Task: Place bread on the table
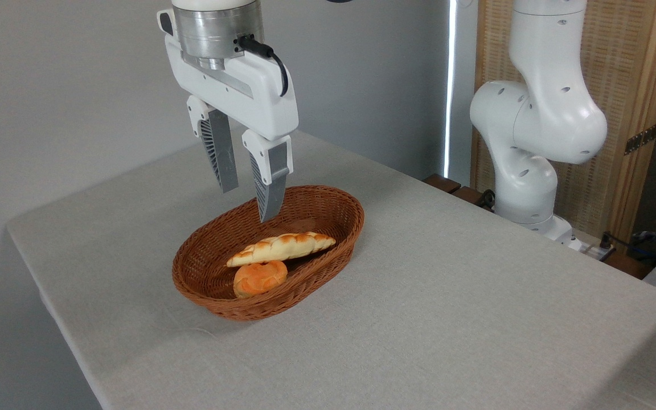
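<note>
The bread (pixel 281 247), a long braided loaf, pale yellow with toasted patches, lies across the inside of a brown wicker basket (pixel 203 285) on the grey table (pixel 447 296). By its near side lies a small round orange bun (pixel 259 278). My gripper (pixel 248 204) hangs open above the basket's back half, fingers pointing down, a little above and behind the loaf. Nothing is between the fingers.
The arm's white base and lower links (pixel 533 142) stand at the table's back right edge. A wooden screen (pixel 635 85) and a cable (pixel 624 245) lie behind it. Bare cloth stretches to the right of and in front of the basket.
</note>
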Controlling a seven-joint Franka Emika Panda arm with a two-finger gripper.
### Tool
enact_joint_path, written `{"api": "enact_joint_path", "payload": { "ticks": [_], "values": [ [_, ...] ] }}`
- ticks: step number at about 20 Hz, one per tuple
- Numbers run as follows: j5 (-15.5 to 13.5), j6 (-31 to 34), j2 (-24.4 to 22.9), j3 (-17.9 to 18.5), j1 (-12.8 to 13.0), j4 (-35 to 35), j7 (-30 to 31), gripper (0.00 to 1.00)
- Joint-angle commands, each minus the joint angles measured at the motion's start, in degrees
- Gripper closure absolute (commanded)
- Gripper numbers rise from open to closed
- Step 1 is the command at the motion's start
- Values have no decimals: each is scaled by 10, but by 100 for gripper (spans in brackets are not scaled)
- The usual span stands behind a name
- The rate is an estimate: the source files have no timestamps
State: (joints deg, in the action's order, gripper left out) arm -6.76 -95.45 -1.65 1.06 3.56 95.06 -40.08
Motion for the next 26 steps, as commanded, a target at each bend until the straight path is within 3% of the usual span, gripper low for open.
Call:
{"api": "enact_joint_path", "payload": {
  "ticks": [1, 23, 26],
  "values": [
    [-9, 11, -5, 14, 7, -10, -2, 0],
    [-5, 7, -16, 4, 5, 4, -8, 0],
    [-5, 3, -22, -17, 1, 24, -8, 0]
  ]
}}
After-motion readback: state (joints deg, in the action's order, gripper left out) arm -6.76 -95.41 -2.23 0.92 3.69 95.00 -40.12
